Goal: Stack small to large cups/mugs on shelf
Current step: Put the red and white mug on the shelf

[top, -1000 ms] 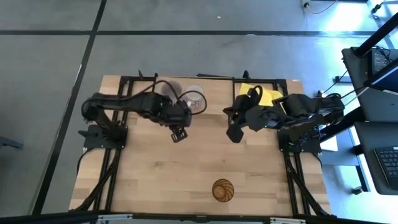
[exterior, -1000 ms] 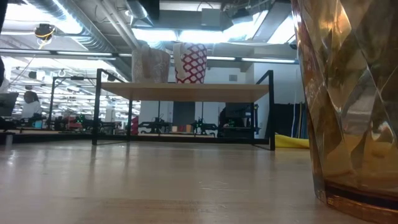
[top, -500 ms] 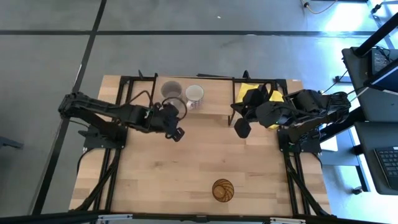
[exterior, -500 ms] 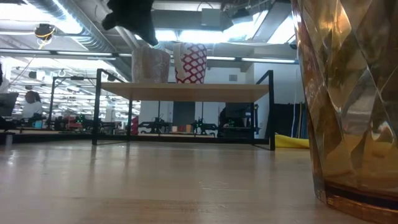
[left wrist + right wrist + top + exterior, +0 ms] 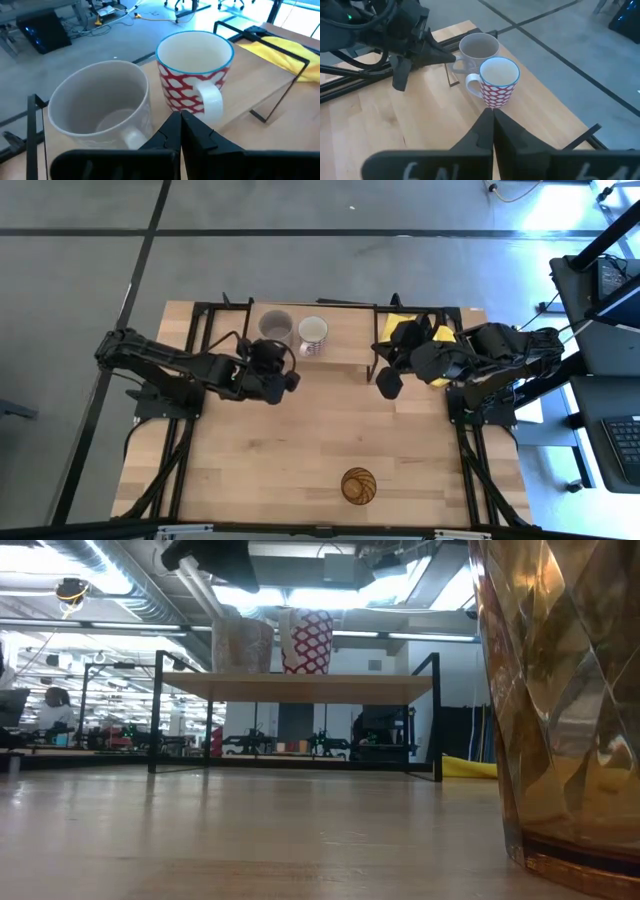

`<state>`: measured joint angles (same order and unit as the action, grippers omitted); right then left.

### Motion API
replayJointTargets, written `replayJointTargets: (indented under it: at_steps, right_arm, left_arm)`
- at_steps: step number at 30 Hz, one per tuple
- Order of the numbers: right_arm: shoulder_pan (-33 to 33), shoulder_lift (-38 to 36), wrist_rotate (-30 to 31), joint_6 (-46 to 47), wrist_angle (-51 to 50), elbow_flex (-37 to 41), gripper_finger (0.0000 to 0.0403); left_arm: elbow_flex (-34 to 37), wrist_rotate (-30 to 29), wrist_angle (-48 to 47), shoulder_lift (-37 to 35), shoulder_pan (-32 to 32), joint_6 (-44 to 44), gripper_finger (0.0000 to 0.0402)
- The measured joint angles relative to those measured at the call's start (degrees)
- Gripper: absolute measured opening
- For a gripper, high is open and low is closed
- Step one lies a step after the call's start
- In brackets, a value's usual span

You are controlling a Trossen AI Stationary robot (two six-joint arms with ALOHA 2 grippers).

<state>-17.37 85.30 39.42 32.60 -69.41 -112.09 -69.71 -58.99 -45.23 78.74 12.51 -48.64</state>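
I see the grey mug [image 5: 275, 326] and the white mug [image 5: 313, 332] side by side on the shelf [image 5: 345, 340], far side. The amber tumbler [image 5: 359, 485] stands alone near me on the tabletop [image 5: 250, 450]. My left end effector [image 5: 283, 383] and right end effector [image 5: 388, 383] both have their fingers pressed together, empty.

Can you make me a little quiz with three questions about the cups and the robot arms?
1. True or false: the amber tumbler stands on the shelf.
2. How many mugs stand on the shelf?
3. Which is nearer the left gripper? A: the grey mug. B: the amber tumbler.

Key
1. False: it stands on the table, apart from the shelf.
2. Two: the grey mug and the white mug with the red pattern, side by side.
3. A.
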Motion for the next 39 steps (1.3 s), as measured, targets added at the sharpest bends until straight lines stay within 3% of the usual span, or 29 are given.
replayJointTargets:
  at_steps: [11,25,39]
  right_arm:
    - [0.4,0.0,1.6,0.1,-1.9,0.0,0.0003]
    - [0.4,0.0,1.5,-1.5,-2.5,0.0,0.0005]
    - [0.4,0.0,1.5,-1.8,-3.6,0.0,0.0004]
  left_arm:
    - [0.0,-0.1,9.2,5.5,0.4,7.3,0.0000]
    - [0.0,-4.0,7.7,7.7,-1.4,6.8,0.0000]
    - [0.0,1.7,8.7,10.0,-3.5,5.6,0.0000]
